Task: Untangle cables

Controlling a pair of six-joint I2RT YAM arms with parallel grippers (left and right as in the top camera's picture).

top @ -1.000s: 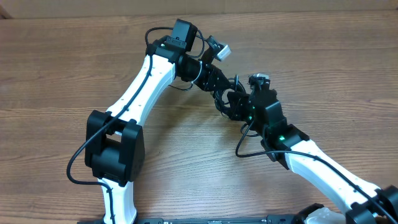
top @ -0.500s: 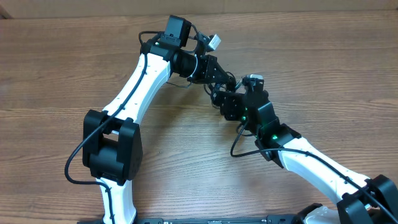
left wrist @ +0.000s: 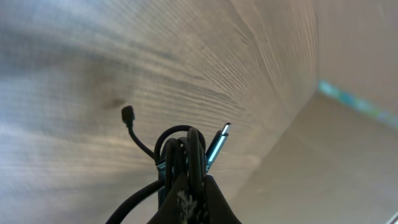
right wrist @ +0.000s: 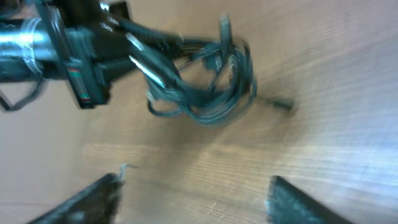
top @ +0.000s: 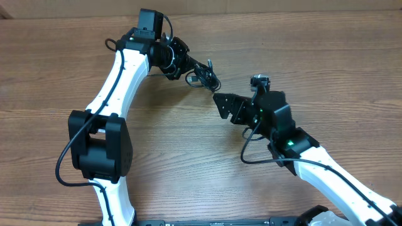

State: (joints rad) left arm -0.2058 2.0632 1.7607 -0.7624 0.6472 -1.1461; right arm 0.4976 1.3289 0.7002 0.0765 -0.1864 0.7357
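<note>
Wood-grain tabletop [top: 326, 69] fills the overhead view, with a strip of plain tan wall [top: 282, 6] along the top edge. The left gripper [top: 190, 68], in the upper middle of that frame, is clamped tight on the cables [top: 205, 76], a small dark bundle of thin cords that sticks out from its tip toward the right.

In the left wrist view its fingers [left wrist: 205, 210] meet at the bottom centre, pinching several looped cords that bulge up just above them. A small black plug [left wrist: 127, 114] on one thin cord reaches to the upper left of the loops. A flat silvery plug [left wrist: 219, 138] juts to the upper right. The bundle is held clear of the wood.

The right gripper [top: 223, 108], near the middle of the overhead frame and just lower right of the bundle, stands spread wide with nothing between its jaws, clear of the cords. In the right wrist view its two fingers [right wrist: 93, 199] show blurred at the lower corners with bare wood between them. The tangle hangs in the upper middle, held from the upper left by the other gripper.

Outward, the white left arm [top: 119, 75] runs down to the lower left, and the right arm [top: 333, 182] runs off toward the lower right corner.
</note>
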